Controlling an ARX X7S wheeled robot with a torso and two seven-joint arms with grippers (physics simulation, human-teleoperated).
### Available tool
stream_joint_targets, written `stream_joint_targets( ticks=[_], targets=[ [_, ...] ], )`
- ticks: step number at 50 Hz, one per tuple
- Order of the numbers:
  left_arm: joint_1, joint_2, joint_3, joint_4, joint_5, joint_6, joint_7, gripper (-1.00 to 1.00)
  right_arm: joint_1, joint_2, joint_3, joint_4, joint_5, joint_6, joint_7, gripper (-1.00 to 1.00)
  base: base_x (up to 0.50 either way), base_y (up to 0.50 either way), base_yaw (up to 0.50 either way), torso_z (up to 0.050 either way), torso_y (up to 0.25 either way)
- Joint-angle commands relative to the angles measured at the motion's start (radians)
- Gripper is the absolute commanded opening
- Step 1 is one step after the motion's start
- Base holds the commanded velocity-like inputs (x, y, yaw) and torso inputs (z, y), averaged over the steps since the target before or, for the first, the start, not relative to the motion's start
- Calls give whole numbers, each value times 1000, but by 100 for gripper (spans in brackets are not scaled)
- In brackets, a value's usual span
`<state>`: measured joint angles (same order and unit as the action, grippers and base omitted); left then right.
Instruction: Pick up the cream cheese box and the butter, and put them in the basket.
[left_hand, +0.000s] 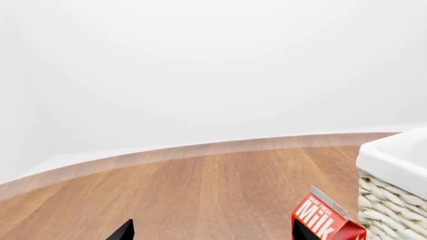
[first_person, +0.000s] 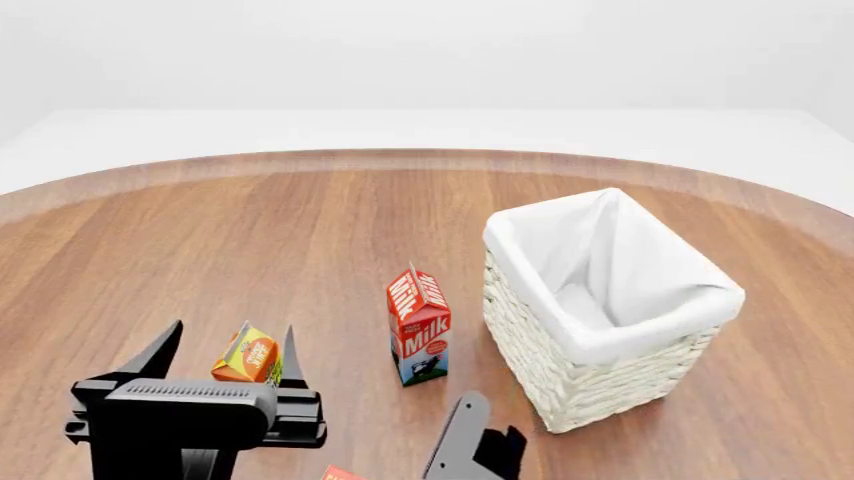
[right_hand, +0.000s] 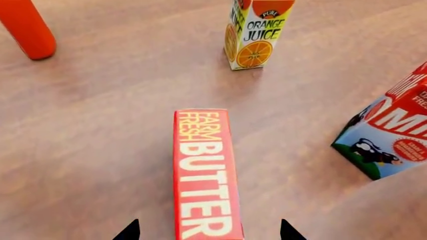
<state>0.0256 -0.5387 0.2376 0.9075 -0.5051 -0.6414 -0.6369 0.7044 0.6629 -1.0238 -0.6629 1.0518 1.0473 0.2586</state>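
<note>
Right tool (right_hand: 207, 232): fingertips spread wide either side of the butter's (right_hand: 203, 172) near end, holding nothing; best lowered straight and closed across the box's narrow width, lettering kept centred. Left tool (first_person: 227, 365): open, empty, raised over the counter (first_person: 267, 240). Further off stood the milk carton (first_person: 419, 325), then the basket (first_person: 607, 300), upright beside it; cream cheese box not visible.

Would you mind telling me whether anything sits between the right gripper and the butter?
Nothing visible does. In the right wrist view the butter lies flat, running straight toward the gap between the open right gripper fingertips.
</note>
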Motion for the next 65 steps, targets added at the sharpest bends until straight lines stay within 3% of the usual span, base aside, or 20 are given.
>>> stream_joint_targets(
  ticks=[1,65],
  targets=[
    [0,-3,0,-1,-4,6,-2,100,0,-27,-27,43,-39,-7,-14,100,0,0,0,0,0],
    [-15,-17,25,-8,-13,12,-17,100,-5,-144,-160,253,-192,-60,-72,100,0,0,0,0,0]
  ],
)
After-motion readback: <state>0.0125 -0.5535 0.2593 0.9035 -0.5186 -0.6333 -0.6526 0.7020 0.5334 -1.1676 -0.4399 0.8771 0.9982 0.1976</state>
